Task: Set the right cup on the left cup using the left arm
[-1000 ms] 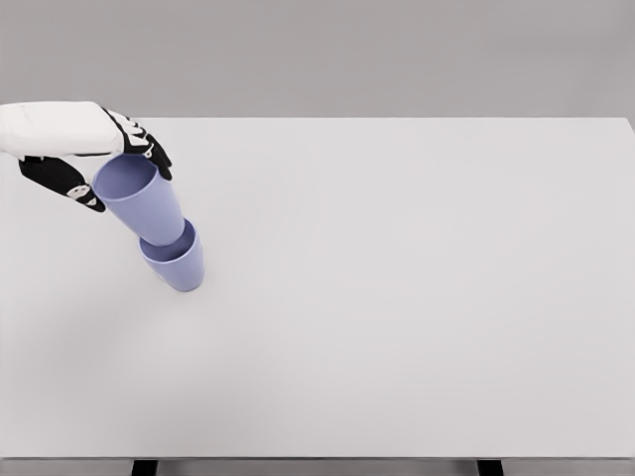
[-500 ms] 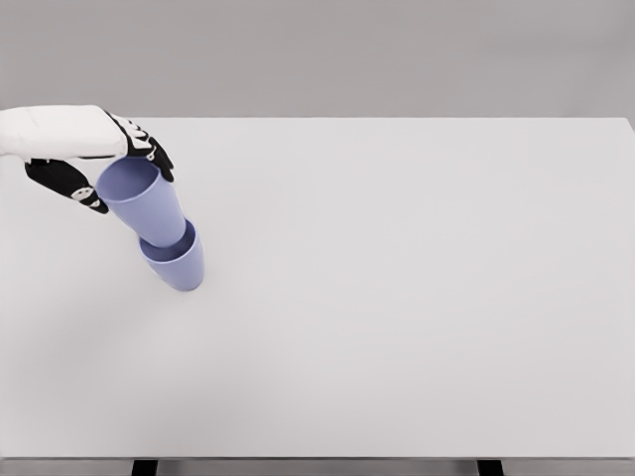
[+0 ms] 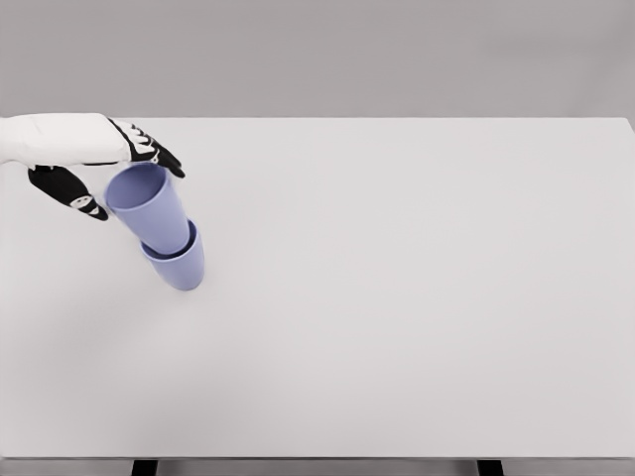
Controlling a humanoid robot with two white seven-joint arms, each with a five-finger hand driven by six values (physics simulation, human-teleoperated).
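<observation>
Two lilac cups stand nested at the table's left. The upper cup [image 3: 151, 206] sits tilted inside the lower cup [image 3: 179, 266], its mouth leaning toward the upper left. My left hand [image 3: 131, 186] hovers at the upper cup's rim. Its black-and-white fingers [image 3: 157, 155] are spread behind the rim and the thumb [image 3: 71, 190] stands off to the left, so neither grips the cup. The right arm does not show.
The white table [image 3: 417, 297] stretches wide to the right and front of the cups. Its front edge runs along the bottom of the view, with two dark legs below.
The fingers and thumb have spread apart off the upper cup. That cup has sunk a little deeper into the lower one. The hand has shifted slightly right.
</observation>
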